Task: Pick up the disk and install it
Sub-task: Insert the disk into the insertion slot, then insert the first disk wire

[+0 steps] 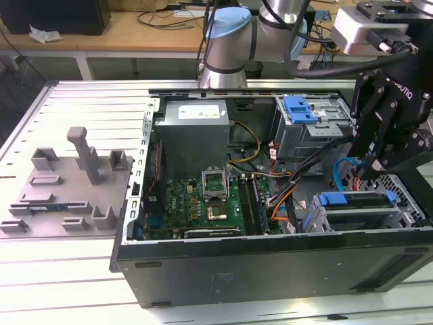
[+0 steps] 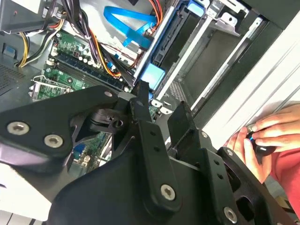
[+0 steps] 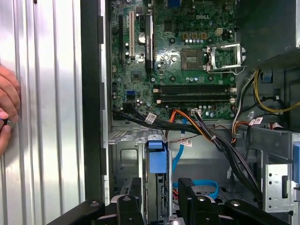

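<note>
Obs.: my pincer (image 3: 158,193) hangs above the computer case (image 1: 270,264), over its near corner at the exterior view's right. The fingers (image 3: 187,190) stand apart, with the disk (image 3: 156,161) below them. I see no contact, so I log the pincer as released and holding nothing.

Disk: it stands on edge in the metal drive cage (image 3: 123,154), with the blue frame uppermost. Its long axis runs along the case's near wall. The blue end points to the exterior view's left, toward the motherboard (image 3: 183,61).

Judgement: the step in hand is seating the disk. To do it well, I should stay centred so both fingers meet the frame evenly. Any pressure should go only straight down, square to the cage. The black cables (image 3: 220,143) and the blue cable (image 3: 180,150) lie just beside and could snag.
</note>
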`<state>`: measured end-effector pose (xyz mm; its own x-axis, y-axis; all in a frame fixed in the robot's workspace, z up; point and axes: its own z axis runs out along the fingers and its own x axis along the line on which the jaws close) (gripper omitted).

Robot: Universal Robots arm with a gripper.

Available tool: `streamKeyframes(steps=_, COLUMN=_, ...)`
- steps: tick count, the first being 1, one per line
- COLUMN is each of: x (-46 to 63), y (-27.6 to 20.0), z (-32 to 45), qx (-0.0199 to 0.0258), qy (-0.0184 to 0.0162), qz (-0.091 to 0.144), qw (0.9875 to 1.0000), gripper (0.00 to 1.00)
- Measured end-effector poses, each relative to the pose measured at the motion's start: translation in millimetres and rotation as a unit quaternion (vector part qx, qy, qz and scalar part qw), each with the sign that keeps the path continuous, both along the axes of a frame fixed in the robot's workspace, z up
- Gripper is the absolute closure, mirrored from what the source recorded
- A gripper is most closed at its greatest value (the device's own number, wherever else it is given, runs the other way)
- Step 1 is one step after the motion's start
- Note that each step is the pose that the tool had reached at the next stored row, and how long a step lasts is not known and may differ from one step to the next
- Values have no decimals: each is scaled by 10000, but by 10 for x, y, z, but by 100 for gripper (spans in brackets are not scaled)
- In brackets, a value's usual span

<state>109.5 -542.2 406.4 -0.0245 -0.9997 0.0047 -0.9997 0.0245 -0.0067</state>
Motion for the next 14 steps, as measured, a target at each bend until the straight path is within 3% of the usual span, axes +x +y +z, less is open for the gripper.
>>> streamKeyframes(steps=14, x=0, y=0, z=0, qx=2, qy=0, qz=0, qw=10000, gripper=56)
